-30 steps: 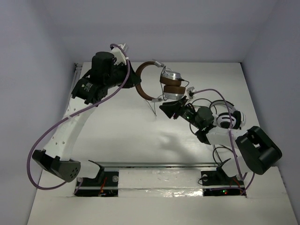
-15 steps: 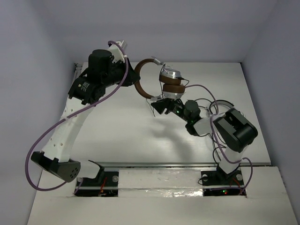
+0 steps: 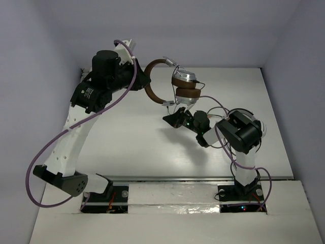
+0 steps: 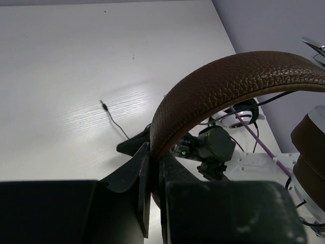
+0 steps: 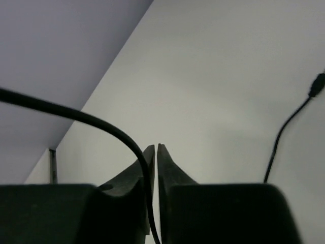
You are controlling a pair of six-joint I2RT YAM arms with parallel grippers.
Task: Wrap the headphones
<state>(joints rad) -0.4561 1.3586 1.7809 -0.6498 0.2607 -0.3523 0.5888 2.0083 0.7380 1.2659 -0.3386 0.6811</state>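
Brown leather marks the headband (image 4: 228, 76). At the left of the scene the left gripper (image 4: 153, 162) is clamped tight across it, holding the headphones (image 3: 184, 86) up off the table (image 3: 127, 147) over its far part. The ear cups (image 3: 187, 78) hang to the right of the grip. Compared with a second ago, the left arm has drawn the set a little up and to the left, but the grip itself is unchanged.

Just below the ear cups sits the right gripper (image 5: 155, 152), and here lies the real change. A second ago it stood slightly further right and higher up. Now the arm has folded upright and the gripper has slid leftward beneath the cups. Its jaws were apart on the way in and have now pinched nearly together. The wrist view shows the thin black cable (image 5: 81, 114) running down into the narrow slot between them, so I judge the cable caught. The plug (image 5: 317, 84) hangs further right in that view.

For the task, the loose lead now looks to be in hand. With one arm steadying the headband and the other gripping the cable, winding can probably begin. At far right, the white-and-black headphones (image 4: 238, 118) lie mostly hidden behind the right arm.
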